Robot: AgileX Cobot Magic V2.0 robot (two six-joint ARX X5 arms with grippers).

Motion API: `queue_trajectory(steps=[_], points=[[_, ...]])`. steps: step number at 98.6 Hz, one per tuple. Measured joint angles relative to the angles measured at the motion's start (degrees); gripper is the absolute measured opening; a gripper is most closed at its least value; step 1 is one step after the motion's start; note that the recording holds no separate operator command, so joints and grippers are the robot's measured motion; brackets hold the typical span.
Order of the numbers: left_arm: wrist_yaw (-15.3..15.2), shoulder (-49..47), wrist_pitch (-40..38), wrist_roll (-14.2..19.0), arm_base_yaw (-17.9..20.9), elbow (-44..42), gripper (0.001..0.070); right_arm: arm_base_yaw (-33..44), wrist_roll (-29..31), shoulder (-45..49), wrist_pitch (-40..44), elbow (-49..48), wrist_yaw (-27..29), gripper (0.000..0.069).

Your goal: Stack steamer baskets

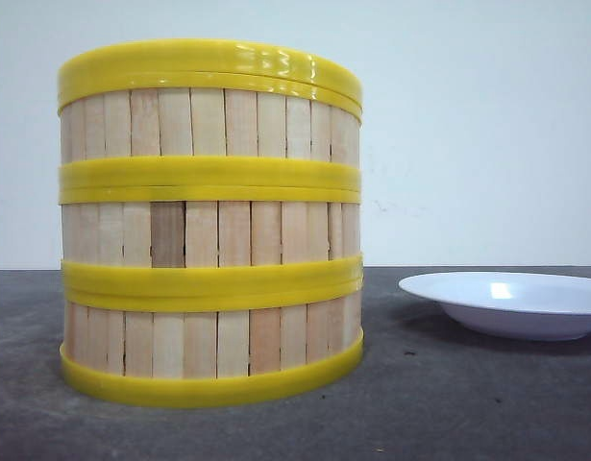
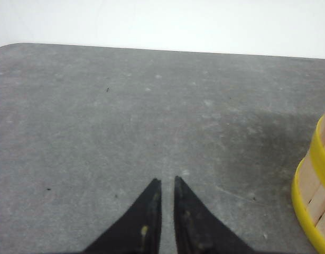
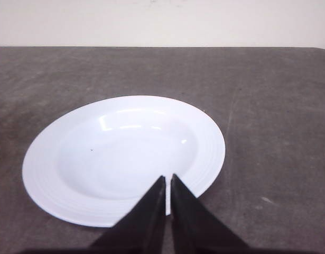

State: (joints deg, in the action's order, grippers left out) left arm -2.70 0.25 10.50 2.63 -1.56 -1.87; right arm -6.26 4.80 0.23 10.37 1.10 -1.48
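Three steamer baskets [image 1: 210, 226] stand one on top of another in the front view, left of centre, with pale wooden slats and yellow rims. The bottom of that stack [image 2: 315, 185] shows at the edge of the left wrist view. My left gripper [image 2: 165, 180] hovers over bare table beside the stack, its black fingers nearly together with nothing between them. Above the near rim of a white plate, my right gripper [image 3: 168, 177] is shut and empty. Neither gripper shows in the front view.
The white plate [image 1: 511, 303] lies on the grey table [image 1: 449, 403] to the right of the stack, also filling the right wrist view as the plate [image 3: 125, 159]. A pale wall [image 1: 487, 115] rises behind the table's far edge.
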Motion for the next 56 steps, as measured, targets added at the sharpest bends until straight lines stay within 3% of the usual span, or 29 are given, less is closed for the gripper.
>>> queue_trajectory(steps=[56], points=[[0.00, 0.00, 0.00, 0.02, 0.00, 0.00, 0.0015, 0.00, 0.00, 0.02, -0.79, -0.13, 0.02, 0.0010]])
